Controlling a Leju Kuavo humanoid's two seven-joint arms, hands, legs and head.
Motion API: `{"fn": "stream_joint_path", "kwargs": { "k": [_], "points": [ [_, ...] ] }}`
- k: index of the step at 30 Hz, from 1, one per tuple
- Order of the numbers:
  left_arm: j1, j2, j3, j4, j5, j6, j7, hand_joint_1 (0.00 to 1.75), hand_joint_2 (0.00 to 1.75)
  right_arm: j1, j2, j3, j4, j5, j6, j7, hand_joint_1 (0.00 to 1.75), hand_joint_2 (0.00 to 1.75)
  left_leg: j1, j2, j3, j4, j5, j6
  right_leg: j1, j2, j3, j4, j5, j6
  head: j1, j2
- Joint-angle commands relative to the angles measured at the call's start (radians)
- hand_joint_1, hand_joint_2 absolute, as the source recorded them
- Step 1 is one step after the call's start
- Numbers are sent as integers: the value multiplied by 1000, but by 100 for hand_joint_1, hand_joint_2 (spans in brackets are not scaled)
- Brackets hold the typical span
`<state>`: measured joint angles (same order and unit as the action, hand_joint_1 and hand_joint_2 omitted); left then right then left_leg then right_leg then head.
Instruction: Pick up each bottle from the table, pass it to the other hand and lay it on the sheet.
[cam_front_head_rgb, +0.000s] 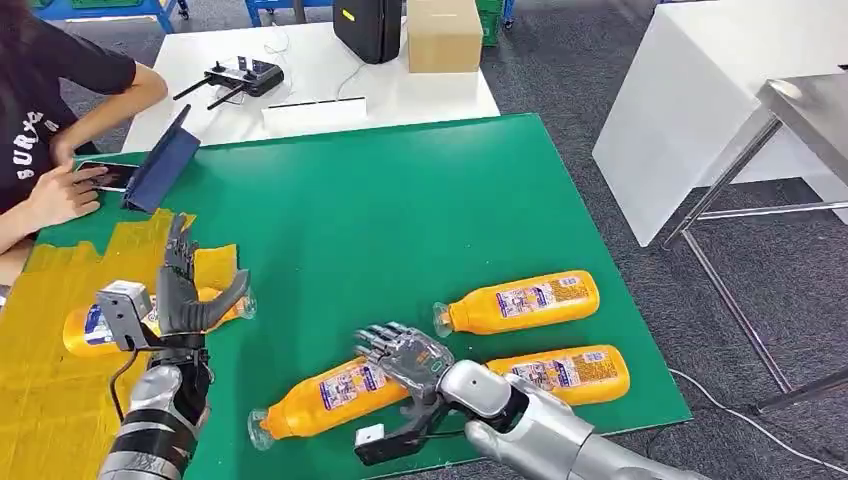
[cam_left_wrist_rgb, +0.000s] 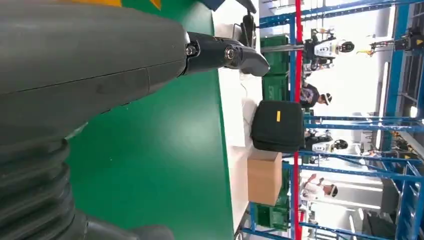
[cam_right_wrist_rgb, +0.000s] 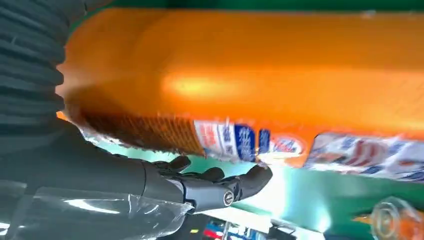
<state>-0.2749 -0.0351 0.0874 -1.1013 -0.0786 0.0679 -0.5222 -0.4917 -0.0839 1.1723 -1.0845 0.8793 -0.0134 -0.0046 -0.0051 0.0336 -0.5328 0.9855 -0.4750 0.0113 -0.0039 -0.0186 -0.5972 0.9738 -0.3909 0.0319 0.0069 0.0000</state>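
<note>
Three orange bottles lie on the green table (cam_front_head_rgb: 400, 200): one at the front (cam_front_head_rgb: 320, 398), one further right (cam_front_head_rgb: 525, 302) and one at the front right (cam_front_head_rgb: 570, 372). My right hand (cam_front_head_rgb: 405, 355) rests over the front bottle's base end. In the right wrist view that bottle (cam_right_wrist_rgb: 260, 85) sits against the palm, with the fingers (cam_right_wrist_rgb: 220, 187) stretched out past it and not closed. Another bottle (cam_front_head_rgb: 85, 330) lies on the yellow sheet (cam_front_head_rgb: 50, 400) at the left. My left hand (cam_front_head_rgb: 185, 290) stands just in front of it, fingers (cam_left_wrist_rgb: 225, 52) upright and apart, holding nothing.
A person (cam_front_head_rgb: 40, 120) sits at the far left with a hand on a phone beside a propped blue case (cam_front_head_rgb: 160, 160). On the white table behind lie a controller (cam_front_head_rgb: 240, 78), a black case (cam_front_head_rgb: 368, 28) and a cardboard box (cam_front_head_rgb: 443, 35). A metal table (cam_front_head_rgb: 810, 110) stands to the right.
</note>
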Motion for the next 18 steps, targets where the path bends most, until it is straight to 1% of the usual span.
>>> {"fn": "stream_joint_path", "kwargs": {
  "k": [1,2,4,6,7,8,10,11,12,14,15,16,17,18],
  "points": [
    [-17,-35,1,-10,41,-51,0,0,175,-72,120,-12,380,9,82,40,138,175,1,-2,2,-1,0,-1,1,1,2,-1,0,0,0,0],
    [-13,-37,-13,-35,42,-51,11,0,175,-77,142,-16,453,13,57,29,134,175,2,-4,3,0,-1,-1,1,1,4,-1,-1,0,0,0],
    [-1,-40,-19,-71,51,-38,18,0,175,-77,160,-16,506,30,36,19,138,175,2,-4,3,0,0,-1,2,1,4,-2,0,-1,0,0],
    [2,-38,-19,-77,52,-36,19,0,175,-76,162,-19,509,28,37,15,141,175,2,-1,6,-1,0,-2,2,1,6,-2,0,-1,0,0],
    [6,-37,-19,-80,55,-35,21,0,175,-76,162,-20,508,29,39,15,140,175,1,-3,8,-1,1,-1,1,-2,8,-2,0,0,-1,0],
    [10,-36,-19,-83,58,-34,20,0,175,-75,161,-20,504,31,42,15,141,175,2,-3,8,-1,0,-1,2,-1,9,-2,0,-1,1,0],
    [21,-37,-22,-103,64,-36,14,0,175,-71,158,-23,500,34,48,16,138,175,2,-1,10,-1,1,-1,2,1,9,-3,1,-1,0,0],
    [25,-38,-26,-114,64,-37,14,0,175,-69,156,-24,500,36,50,17,140,175,3,-3,9,-1,1,-2,2,0,10,-3,1,-1,0,0],
    [30,-39,-28,-127,66,-36,12,0,175,-68,155,-26,501,37,53,17,136,175,2,-2,11,-1,1,-1,2,-1,11,-2,1,-1,0,0],
    [32,-40,-30,-134,66,-36,12,0,175,-67,154,-28,502,37,53,17,141,175,2,-5,10,-1,2,-1,2,-2,11,-3,1,-1,0,0],
    [38,-41,-35,-150,67,-37,12,0,175,-65,153,-30,506,36,54,16,138,175,2,-3,12,-1,1,-1,2,-2,12,-3,1,-1,-1,0],
    [40,-42,-36,-155,67,-37,12,0,175,-63,152,-31,506,36,54,16,143,175,2,-5,12,-1,2,-1,2,-3,12,-3,1,-1,0,0],
    [43,-43,-38,-162,69,-37,12,0,175,-63,151,-32,508,36,54,15,147,175,2,-4,14,-1,1,-1,2,-2,14,-3,0,0,0,0],
    [42,-44,-39,-163,69,-37,12,0,175,-62,150,-32,509,37,54,14,159,175,2,-5,13,-1,2,-1,2,-3,15,-3,1,0,0,0]
  ]
}}
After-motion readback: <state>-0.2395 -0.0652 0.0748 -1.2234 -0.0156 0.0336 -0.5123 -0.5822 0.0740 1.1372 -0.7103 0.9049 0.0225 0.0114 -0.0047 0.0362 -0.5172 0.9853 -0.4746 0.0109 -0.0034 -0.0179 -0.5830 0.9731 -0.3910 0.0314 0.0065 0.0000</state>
